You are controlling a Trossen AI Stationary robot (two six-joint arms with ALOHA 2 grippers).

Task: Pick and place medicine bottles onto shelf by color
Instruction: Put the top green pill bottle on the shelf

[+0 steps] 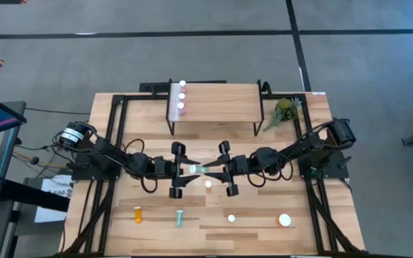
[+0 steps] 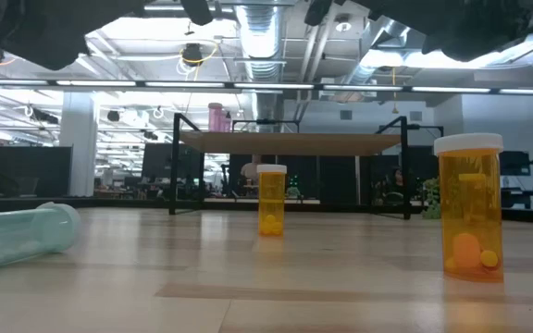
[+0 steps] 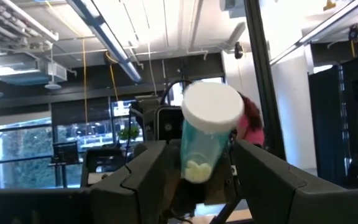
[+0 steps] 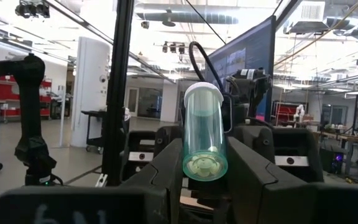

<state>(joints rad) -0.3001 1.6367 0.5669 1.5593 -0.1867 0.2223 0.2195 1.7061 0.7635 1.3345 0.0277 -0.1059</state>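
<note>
Mid-handover above the surface: right hand grips a teal bottle, left hand still open around its cap end; next, left must close and right release before shelf placement.

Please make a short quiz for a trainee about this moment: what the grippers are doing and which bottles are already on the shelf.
1. True or false: the shelf has no bottles on it yet.
2. Which colour is the bottle held in the right gripper above the middle of the table? A pink, B teal, C orange.
3. How many pink bottles stand at the shelf's left end in the high view?

Key:
1. False.
2. B, the teal bottle. Its white cap points toward the left arm.
3. Three.
</note>
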